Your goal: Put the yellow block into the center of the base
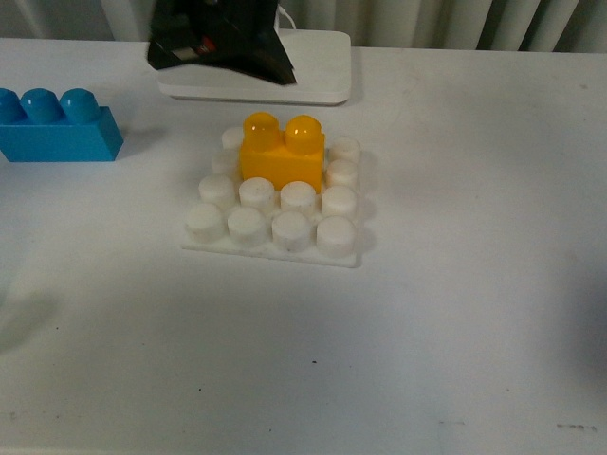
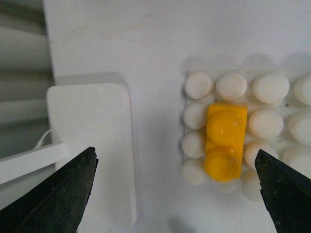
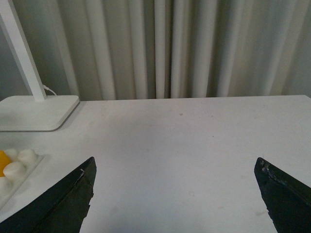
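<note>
The yellow block (image 1: 282, 152) stands upright on the white studded base (image 1: 270, 252), over the middle two columns, one row in from the far edge. My left gripper (image 1: 220, 43) shows as a dark shape above and behind the base, over the lamp foot. In the left wrist view the block (image 2: 225, 141) lies among the base studs (image 2: 270, 87), ahead of the open left gripper (image 2: 175, 194), which holds nothing. My right gripper (image 3: 175, 194) is open over bare table, with the base corner (image 3: 19, 167) and a sliver of yellow block (image 3: 3, 161) off to its side.
A blue three-stud brick (image 1: 57, 123) lies at the far left of the table. The flat white lamp foot (image 1: 285, 83) sits just behind the base, its pole (image 3: 22, 48) rising in front of grey curtains. The lamp foot (image 2: 92, 141) is also in the left wrist view.
</note>
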`<state>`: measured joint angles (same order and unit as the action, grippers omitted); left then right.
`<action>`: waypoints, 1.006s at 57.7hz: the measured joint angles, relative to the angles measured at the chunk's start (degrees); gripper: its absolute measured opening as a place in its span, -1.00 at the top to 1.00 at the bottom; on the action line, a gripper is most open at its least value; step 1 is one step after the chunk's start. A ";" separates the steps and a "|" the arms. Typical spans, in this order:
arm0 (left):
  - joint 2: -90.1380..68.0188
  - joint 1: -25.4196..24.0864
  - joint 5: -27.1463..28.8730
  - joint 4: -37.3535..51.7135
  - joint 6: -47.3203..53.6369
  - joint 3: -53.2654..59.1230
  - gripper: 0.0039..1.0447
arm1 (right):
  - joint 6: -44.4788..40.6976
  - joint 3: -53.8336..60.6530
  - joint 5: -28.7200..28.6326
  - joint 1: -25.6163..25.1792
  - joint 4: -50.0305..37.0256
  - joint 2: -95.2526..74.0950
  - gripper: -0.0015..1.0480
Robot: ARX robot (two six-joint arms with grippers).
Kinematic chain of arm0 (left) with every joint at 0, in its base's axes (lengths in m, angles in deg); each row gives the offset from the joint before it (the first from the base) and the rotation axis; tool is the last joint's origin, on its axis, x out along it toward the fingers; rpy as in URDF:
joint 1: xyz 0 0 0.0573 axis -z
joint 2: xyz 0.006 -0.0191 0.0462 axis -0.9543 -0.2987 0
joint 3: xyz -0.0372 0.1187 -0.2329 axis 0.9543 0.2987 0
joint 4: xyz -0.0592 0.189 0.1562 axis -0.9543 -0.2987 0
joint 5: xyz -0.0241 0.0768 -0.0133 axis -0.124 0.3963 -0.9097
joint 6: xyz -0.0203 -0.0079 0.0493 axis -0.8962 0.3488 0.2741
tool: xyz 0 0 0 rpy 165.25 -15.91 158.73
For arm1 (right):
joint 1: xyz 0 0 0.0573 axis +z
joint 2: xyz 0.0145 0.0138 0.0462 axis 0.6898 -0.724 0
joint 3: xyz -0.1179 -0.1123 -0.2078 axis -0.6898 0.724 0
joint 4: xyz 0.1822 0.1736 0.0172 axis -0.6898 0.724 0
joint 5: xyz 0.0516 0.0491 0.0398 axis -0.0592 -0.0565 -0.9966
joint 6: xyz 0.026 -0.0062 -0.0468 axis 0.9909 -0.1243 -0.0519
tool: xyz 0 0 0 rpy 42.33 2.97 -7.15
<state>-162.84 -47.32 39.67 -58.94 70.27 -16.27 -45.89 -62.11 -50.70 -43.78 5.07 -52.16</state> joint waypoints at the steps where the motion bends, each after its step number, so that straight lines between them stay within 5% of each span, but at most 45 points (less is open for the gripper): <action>1: 1.36 -0.22 0.09 1.07 0.13 1.25 -0.88 | 0.00 0.00 0.00 0.00 0.00 0.00 -0.83; 17: 22.27 -4.11 3.13 23.58 -3.26 25.66 -0.88 | 0.00 0.00 0.00 0.00 0.00 0.00 -0.83; 27: 39.28 -7.32 3.93 36.85 -13.16 42.27 -0.88 | 0.00 0.00 0.00 0.00 0.00 0.00 -0.83; 34: 50.21 -10.60 10.62 46.29 -24.50 52.92 -0.88 | 0.00 0.00 0.00 0.00 0.00 0.00 -0.83; 41: 63.23 -13.35 18.01 45.68 -39.47 60.57 -0.88 | 0.00 0.00 0.00 0.00 0.00 0.00 -0.83; 54: 66.16 -13.88 18.47 45.29 -48.15 61.57 -0.88 | 0.00 0.00 0.00 0.00 0.00 0.00 -0.83; 58: 66.77 -14.10 19.28 45.68 -54.25 62.42 -0.70 | 0.00 0.00 0.00 0.00 0.00 0.00 -0.83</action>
<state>-96.07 -61.42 58.95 -13.26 16.02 46.15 -45.89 -62.11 -50.70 -43.78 5.07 -52.16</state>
